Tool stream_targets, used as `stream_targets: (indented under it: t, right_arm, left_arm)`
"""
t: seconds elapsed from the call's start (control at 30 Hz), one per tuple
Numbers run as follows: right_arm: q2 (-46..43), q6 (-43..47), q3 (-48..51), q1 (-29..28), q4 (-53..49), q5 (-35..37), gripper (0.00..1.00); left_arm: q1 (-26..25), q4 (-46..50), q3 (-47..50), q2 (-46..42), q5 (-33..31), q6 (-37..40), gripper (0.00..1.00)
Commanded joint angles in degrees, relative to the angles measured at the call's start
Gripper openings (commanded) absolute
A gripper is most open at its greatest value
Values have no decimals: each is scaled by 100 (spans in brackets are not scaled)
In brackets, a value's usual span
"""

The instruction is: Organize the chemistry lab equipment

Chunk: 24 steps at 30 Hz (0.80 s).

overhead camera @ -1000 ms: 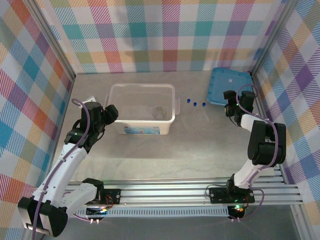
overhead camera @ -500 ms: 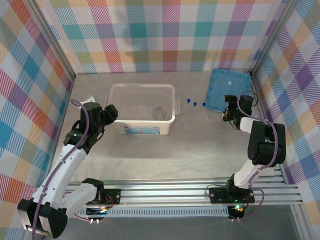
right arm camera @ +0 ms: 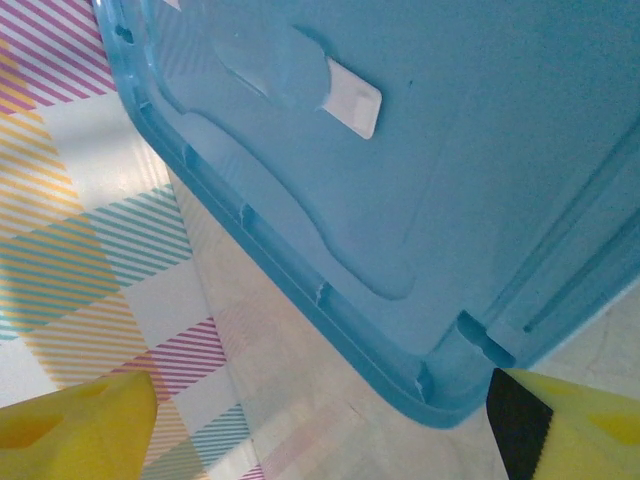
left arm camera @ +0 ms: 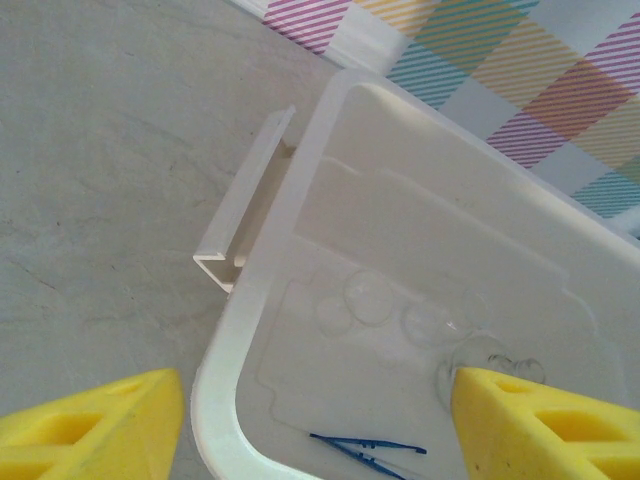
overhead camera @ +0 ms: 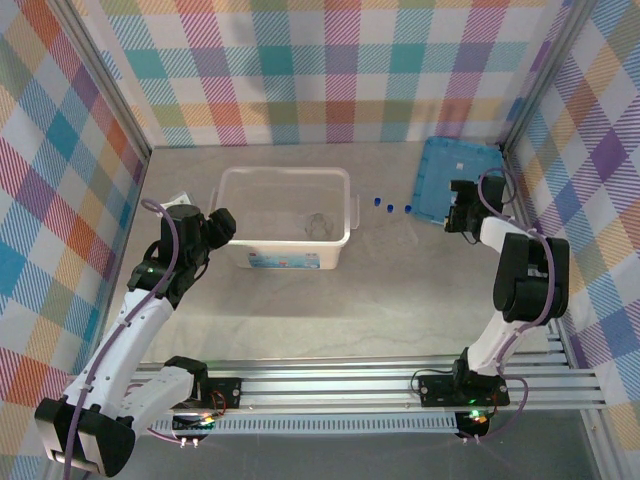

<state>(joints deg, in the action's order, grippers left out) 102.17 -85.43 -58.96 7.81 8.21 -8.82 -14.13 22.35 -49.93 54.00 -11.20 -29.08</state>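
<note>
Right end effector [overhead camera: 458, 202] now nearer lid [overhead camera: 456, 165]

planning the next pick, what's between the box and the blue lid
Three blue-capped tubes lie in a short row, with the box to their left and the lid to their right, in the top view.

Arms [overhead camera: 128, 335]: white links, black joint housings, looping purple cables [overhead camera: 166, 255]; wedge-shaped yellow tool fingers [left arm camera: 90, 425]; black bases [overhead camera: 455, 388].
</note>
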Motion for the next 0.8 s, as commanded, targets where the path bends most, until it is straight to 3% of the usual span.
stream_targets:
  t: [0.0, 0.33, 0.77]
  right_arm:
    - [238, -184, -151, -40, -426, -12, 87]
    - [332, -209, 23, -39, -338, 13, 87]
    - [1117, -65, -709, -26, -318, 14, 87]
  left_arm:
    - [-55, -38, -5, -112, -91, 38, 71]
    - [-55, -88, -17, -30, -73, 34, 71]
    - [-55, 46, -78, -133, -163, 102, 71]
